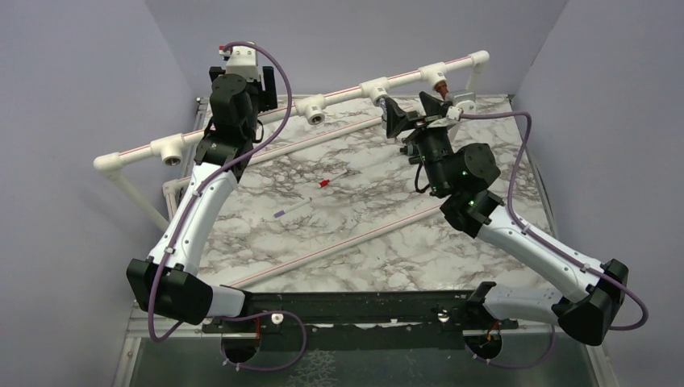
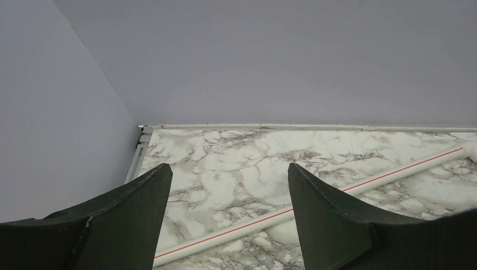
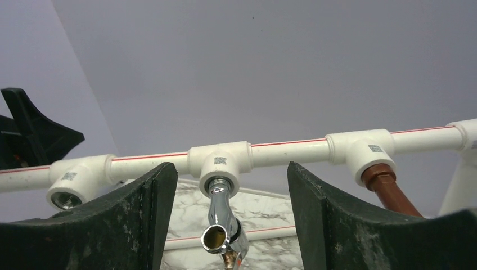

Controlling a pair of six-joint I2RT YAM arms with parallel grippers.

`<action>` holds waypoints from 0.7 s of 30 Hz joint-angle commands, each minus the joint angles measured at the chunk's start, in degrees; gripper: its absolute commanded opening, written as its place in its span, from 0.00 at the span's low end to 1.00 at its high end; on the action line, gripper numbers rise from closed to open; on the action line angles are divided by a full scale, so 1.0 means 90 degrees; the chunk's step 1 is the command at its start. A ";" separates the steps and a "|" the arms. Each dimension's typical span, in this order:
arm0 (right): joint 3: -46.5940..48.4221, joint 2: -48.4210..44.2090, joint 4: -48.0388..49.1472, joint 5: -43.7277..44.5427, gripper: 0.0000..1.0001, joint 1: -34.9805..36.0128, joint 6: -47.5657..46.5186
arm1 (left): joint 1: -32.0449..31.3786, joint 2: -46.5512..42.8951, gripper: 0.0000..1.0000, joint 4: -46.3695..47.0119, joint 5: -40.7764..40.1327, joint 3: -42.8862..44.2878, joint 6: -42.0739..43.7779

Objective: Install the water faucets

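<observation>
The shiny chrome water faucet (image 3: 222, 216) hangs with its threaded end in the middle white tee socket (image 3: 220, 160) of the pipe rail, spout mouth toward the camera. My right gripper (image 3: 230, 166) is open, its fingers short of this faucet, which is not yet between them. In the top view it shows at the rail (image 1: 413, 113), the chrome faucet (image 1: 381, 102) just left of it. The reddish-brown faucet (image 3: 388, 188) sits in the tee to the right (image 1: 440, 84). My left gripper (image 2: 229, 167) is open and empty over the table's back left corner (image 1: 273, 87).
The white pipe rail (image 1: 242, 125) runs across the back, with empty tee sockets (image 3: 70, 188) to the left. Loose white pipes (image 2: 315, 205) lie on the marble table (image 1: 363, 226). A red-tipped stick (image 1: 325, 184) and a purple-tipped stick (image 1: 280, 214) lie mid-table. Purple walls enclose the space.
</observation>
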 commanded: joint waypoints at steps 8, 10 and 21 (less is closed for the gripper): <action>0.0750 0.0322 -0.1763 -0.0313 0.73 -0.0006 -0.0708 | 0.0090 0.0202 0.77 -0.0633 0.0017 -0.0054 0.0017; 0.0886 0.0441 -0.1981 -0.0330 0.72 -0.0009 -0.0708 | 0.0090 0.0202 0.77 -0.0633 0.0017 -0.0054 0.0017; 0.1162 0.0965 -0.2127 0.0183 0.57 -0.0004 -0.0948 | 0.0089 0.0201 0.77 -0.0642 0.0046 -0.0054 0.0008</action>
